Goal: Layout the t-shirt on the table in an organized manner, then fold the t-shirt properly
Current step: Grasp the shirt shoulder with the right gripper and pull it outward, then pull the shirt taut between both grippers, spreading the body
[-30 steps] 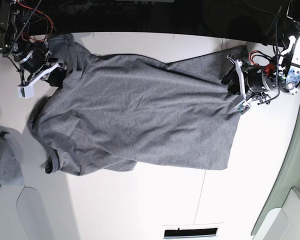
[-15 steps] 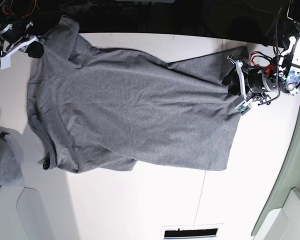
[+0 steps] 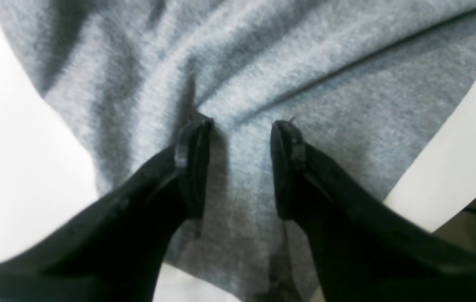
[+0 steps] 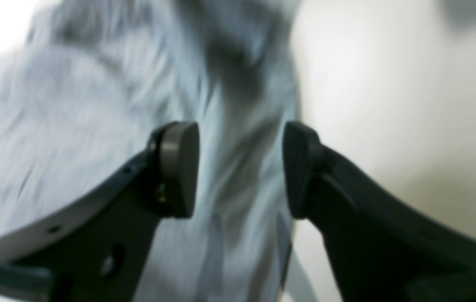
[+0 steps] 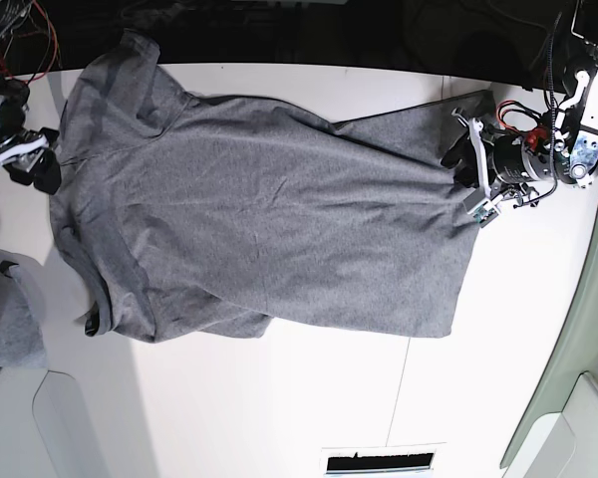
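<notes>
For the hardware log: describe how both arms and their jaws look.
Left gripper: slim curved matte-black jaws, on a black-and-silver arm with white brackets and red wiring. Right gripper: thicker black jaws with rounded grey pads and small holes in one, its arm trailing red cables.

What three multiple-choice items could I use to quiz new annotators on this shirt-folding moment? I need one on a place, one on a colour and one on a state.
1. Where does the left claw sit in the base view?
A. at the shirt's right-hand edge
B. over the bundle at lower left
C. by the vent slot at the bottom

2. What colour is the t-shirt?
A. red
B. heather grey
C. navy blue

3. How do the right claw's jaws stand?
A. clamped on a sleeve
C. apart, nothing pinched between them
B. shut on nothing

Key: 1 A, the base view shows it on the cloth's right edge above the table. 2 B, every view shows plain grey cloth. 3 C, the right wrist view shows a wide gap between the pads, with cloth lying behind.
</notes>
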### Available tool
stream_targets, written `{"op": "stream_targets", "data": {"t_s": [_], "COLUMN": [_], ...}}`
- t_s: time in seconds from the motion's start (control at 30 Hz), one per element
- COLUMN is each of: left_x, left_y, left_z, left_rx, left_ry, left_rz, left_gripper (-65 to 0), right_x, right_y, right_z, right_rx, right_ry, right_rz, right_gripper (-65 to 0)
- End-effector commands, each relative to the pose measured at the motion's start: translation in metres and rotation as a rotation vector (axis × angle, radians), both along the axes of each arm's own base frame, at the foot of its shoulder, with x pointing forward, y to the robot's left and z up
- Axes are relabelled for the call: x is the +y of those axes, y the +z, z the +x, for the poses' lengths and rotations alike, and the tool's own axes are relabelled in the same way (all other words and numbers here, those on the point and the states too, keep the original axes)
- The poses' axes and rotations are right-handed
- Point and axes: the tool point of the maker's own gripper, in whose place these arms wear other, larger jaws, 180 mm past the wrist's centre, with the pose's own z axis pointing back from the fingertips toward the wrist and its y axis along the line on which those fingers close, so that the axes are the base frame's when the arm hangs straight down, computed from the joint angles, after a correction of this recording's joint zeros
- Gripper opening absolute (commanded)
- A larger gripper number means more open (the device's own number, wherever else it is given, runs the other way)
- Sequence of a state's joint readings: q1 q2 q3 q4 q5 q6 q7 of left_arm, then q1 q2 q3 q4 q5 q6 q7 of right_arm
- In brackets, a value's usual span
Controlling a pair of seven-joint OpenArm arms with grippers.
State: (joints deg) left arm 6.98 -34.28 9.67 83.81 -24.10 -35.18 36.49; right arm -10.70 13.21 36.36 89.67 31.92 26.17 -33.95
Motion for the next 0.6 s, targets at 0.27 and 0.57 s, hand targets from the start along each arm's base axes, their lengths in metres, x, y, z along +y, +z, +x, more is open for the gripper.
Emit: {"op": "stream_targets", "data": {"t_s": [0.27, 0.57], "left_x": [-0.016, -0.026], "left_y": [0.005, -0.003], "left_z": [-0.020, -0.056], "left_rx": [0.101, 0.152], "left_ry": [-0.042, -0.068], "left_rz": [-0.103, -0.116], "left_gripper": [-38.0, -38.0], "right_x": [-0.019, 0.009], "right_y": [0.018, -0.025], "right_z": [0.101, 0.157], "right_rx": [-0.117, 0.037], "right_ry": [-0.063, -0.003], "right_rz": [-0.003, -0.123], "right_gripper": [-33.6, -36.7]}}
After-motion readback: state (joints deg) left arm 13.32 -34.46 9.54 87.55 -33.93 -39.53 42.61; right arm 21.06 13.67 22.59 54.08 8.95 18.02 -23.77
